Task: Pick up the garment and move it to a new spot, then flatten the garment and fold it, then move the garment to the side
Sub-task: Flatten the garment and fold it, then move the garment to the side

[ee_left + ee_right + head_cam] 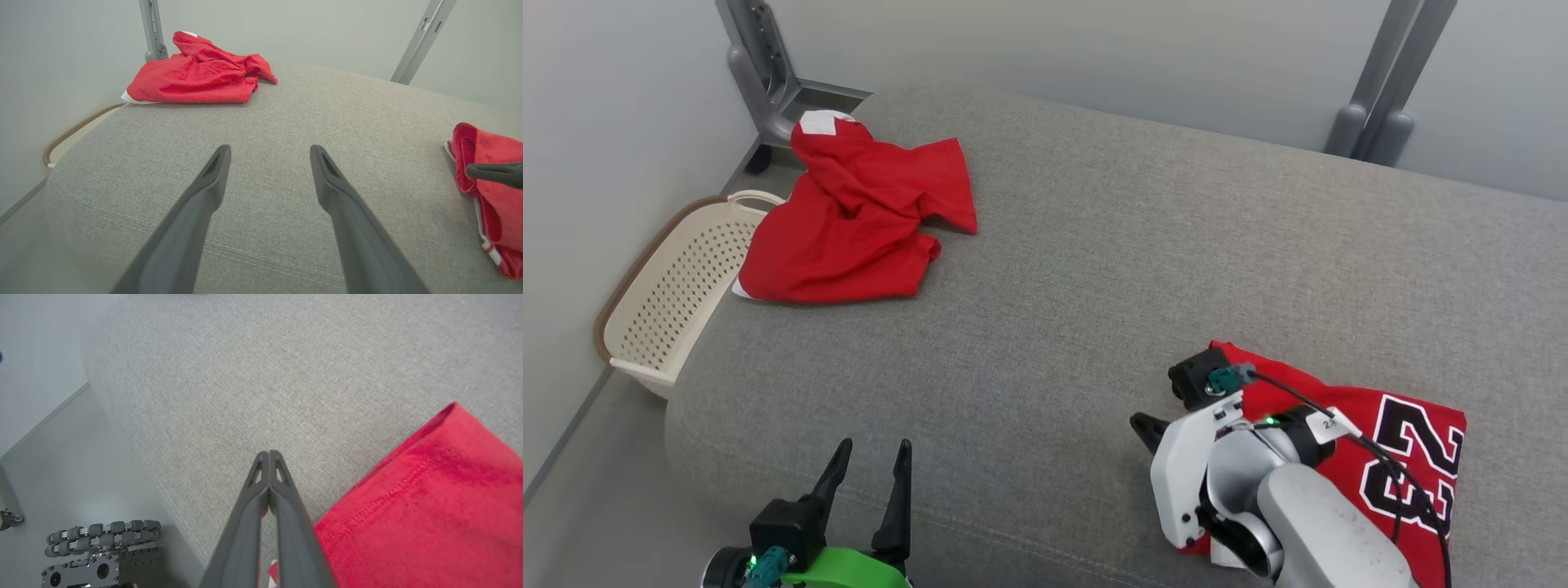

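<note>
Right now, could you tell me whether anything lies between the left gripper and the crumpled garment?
Nothing visible does: bare cushion runs from the open left gripper to the crumpled garment. The folded jersey lies off to the right, by the right gripper.

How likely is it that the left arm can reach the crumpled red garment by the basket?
Probably yes: the left claw is open and empty, with only bare grey cushion between it and the crumpled red garment. It lies far off, so a long stretch may be needed.
</note>
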Motion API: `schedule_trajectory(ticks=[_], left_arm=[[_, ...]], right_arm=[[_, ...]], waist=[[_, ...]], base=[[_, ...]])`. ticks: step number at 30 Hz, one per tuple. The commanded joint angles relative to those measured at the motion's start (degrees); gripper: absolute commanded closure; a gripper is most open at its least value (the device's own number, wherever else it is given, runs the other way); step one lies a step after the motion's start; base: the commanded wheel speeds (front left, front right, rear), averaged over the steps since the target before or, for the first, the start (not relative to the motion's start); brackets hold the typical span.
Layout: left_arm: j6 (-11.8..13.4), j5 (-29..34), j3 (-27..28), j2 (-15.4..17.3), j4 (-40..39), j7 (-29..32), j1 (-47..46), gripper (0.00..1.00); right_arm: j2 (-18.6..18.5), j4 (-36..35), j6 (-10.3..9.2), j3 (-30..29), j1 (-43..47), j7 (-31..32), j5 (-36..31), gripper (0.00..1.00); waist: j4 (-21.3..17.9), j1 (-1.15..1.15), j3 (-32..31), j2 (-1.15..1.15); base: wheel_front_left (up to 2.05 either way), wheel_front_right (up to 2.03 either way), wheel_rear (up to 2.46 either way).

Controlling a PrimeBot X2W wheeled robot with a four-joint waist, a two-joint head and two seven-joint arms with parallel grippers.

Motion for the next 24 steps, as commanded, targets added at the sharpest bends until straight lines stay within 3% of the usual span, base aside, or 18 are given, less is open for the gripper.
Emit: schedule_trajectory(ticks=[1, 7, 8, 9, 10, 20, 24], left_arm=[[0.2, -0.1, 0.2, 0.3, -0.2, 0.0, 0.4, 0.0], [0.3, 0.3, 0.6, 0.5, -0.7, 0.0, 1.1, 0.0], [0.3, 0.4, 0.6, 0.5, -0.8, 0.0, 1.1, 0.0], [0.3, 0.4, 0.7, 0.5, -0.9, 0.0, 1.3, 0.0], [0.4, 0.4, 0.8, 0.6, -1.0, 0.0, 1.4, 0.0], [0.4, 0.5, 1.2, 0.8, -1.5, 0.0, 1.0, 0.0], [0.2, 0.6, 1.1, 0.8, -1.6, 0.0, 0.5, 0.0]], right_arm=[[-0.3, -0.8, 0.0, -0.6, -0.4, 0.4, 0.0, 1.0], [-0.3, -8.1, -0.01, -7.4, 1.3, 3.8, -3.8, 1.0], [-0.3, -9.7, 0.0, -9.0, 2.3, 4.7, -4.9, 0.74], [-0.3, -11.2, 0.0, -10.7, 3.4, 5.7, -5.7, 0.21], [-0.3, -12.8, -0.01, -12.7, 4.6, 6.9, -6.8, 0.0], [-0.2, -29.3, 0.0, -31.2, 16.6, 16.6, -11.9, 0.0], [-0.2, -30.5, 0.0, -34.1, 17.8, 17.6, -11.9, 0.0]], waist=[[-0.7, 0.0, -0.5, 0.0], [-3.3, 0.0, -1.8, 0.0], [-3.8, 0.0, -2.0, 0.0], [-4.2, 0.0, -2.1, 0.0], [-4.7, 0.0, -2.2, 0.0], [-9.7, 0.0, -1.7, 0.0], [-10.8, 0.0, -1.1, 0.0]], base=[[0.0, 0.0, 0.0], [0.0, 0.0, 0.0], [0.0, 0.0, 0.0], [0.0, 0.0, 0.0], [0.0, 0.0, 0.0], [0.0, 0.0, 0.0], [0.0, 0.0, 0.0]])
